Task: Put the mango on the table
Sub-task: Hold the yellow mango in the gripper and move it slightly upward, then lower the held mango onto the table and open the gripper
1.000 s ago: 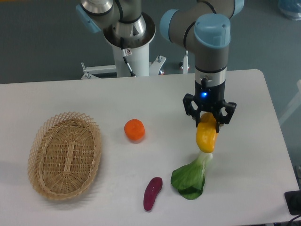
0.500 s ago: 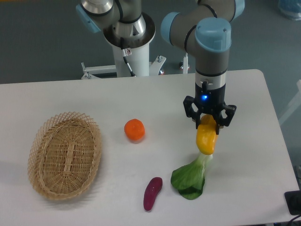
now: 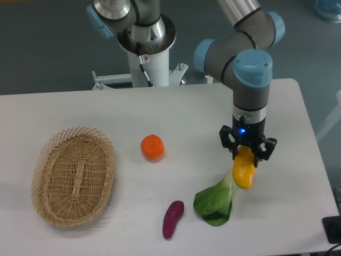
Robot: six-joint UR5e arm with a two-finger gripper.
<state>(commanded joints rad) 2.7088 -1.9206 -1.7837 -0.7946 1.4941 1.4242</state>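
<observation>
The mango (image 3: 243,171) is a yellow oval fruit, orange at its upper end. It hangs upright from my gripper (image 3: 248,154), which is shut on its top. It hangs over the right part of the white table (image 3: 160,112), just right of a green leafy vegetable. I cannot tell whether its lower tip touches the tabletop.
A green leafy vegetable (image 3: 215,201) lies just left of and below the mango. A purple vegetable (image 3: 172,218) lies at the front. A round orange citrus fruit (image 3: 152,146) sits mid-table. An oval wicker basket (image 3: 73,175) stands at the left. The table's right edge is near.
The gripper has moved right and toward the front with the mango, and lower. The mango now hangs beside the leafy vegetable's stem instead of over it.
</observation>
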